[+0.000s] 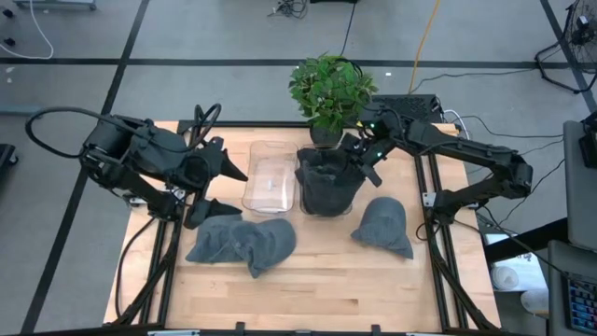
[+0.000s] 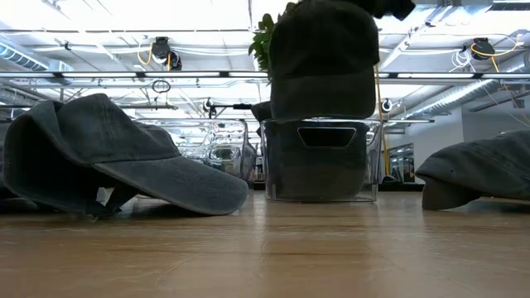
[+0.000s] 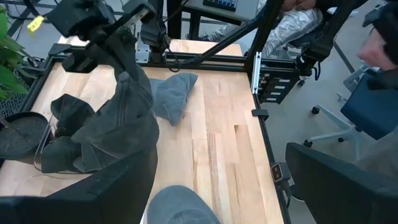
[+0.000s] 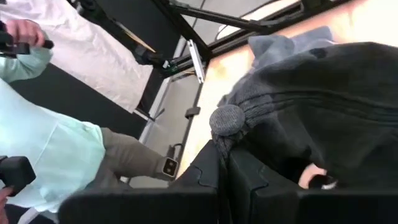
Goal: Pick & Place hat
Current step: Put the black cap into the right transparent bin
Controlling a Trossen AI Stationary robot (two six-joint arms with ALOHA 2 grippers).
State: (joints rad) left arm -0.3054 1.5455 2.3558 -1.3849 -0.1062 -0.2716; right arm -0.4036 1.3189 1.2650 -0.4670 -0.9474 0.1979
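The table bears a clear bin at its middle. Right gripper above the bin's rim pinches a dark hat hanging into it. Left gripper, beside the bin: open and empty.

Bright, even overhead light; ceiling strip lights glare white in the low view. Soft shadows lie on the counter. The right wrist view is sharp.
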